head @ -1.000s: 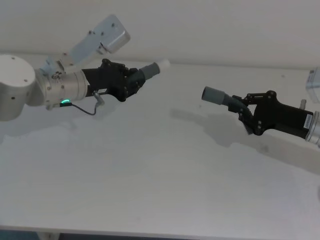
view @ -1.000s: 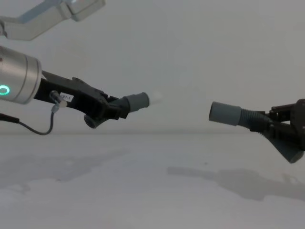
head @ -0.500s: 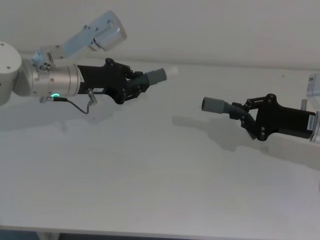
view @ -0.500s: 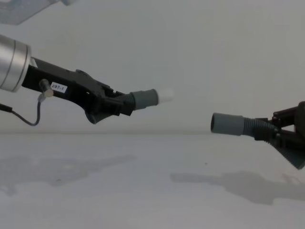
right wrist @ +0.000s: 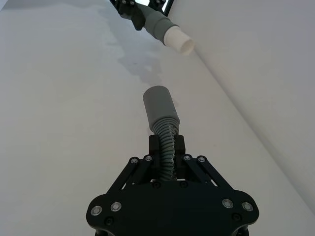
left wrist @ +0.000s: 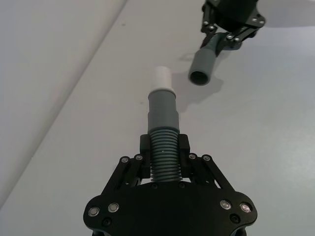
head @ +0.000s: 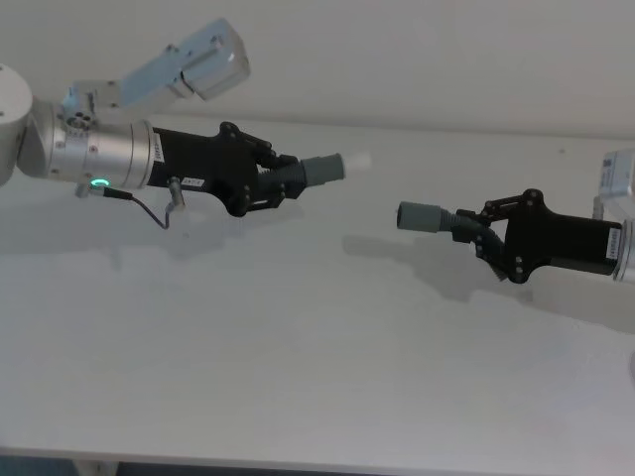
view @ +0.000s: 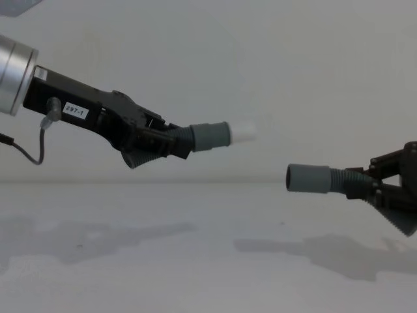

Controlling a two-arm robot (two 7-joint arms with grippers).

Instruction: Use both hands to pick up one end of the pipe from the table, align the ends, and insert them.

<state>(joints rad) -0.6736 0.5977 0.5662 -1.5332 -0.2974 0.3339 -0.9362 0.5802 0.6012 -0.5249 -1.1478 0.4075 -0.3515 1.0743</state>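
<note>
Chest view: two pieces of pipe held in the air above the table (view: pixel 208 261), their ends facing each other across a gap and not touching. The left piece (view: pixel 195 138) carries a grey cuff (view: pixel 210 135) with a short white tip (view: pixel 244 133) pointing toward the robot's right. The right piece (view: pixel 332 178) presents an open grey cuff (view: pixel 307 178) pointing toward the robot's left. The white tip sits higher than the open cuff, so the two ends are out of line.

The left gripper (view: pixel 156 142), on a silver wrist (head: pixel 94 157) with a green light (head: pixel 98 182), is clamped on the ribbed section of the left piece. In the left wrist view the fingers (left wrist: pixel 143 147) press on both sides of the ribbing (left wrist: pixel 164 155), with the cuff and white tip projecting beyond them. The right gripper (view: pixel 381 189) is likewise closed on the ribbed part of the right piece. In the right wrist view its fingers (right wrist: pixel 152 145) flank the ribbing (right wrist: pixel 167 142), with the smooth cuff projecting forward.

Head view: the left gripper lies at upper left, the right gripper at mid right. Shadows of both arms fall on the white table beneath them.
</note>
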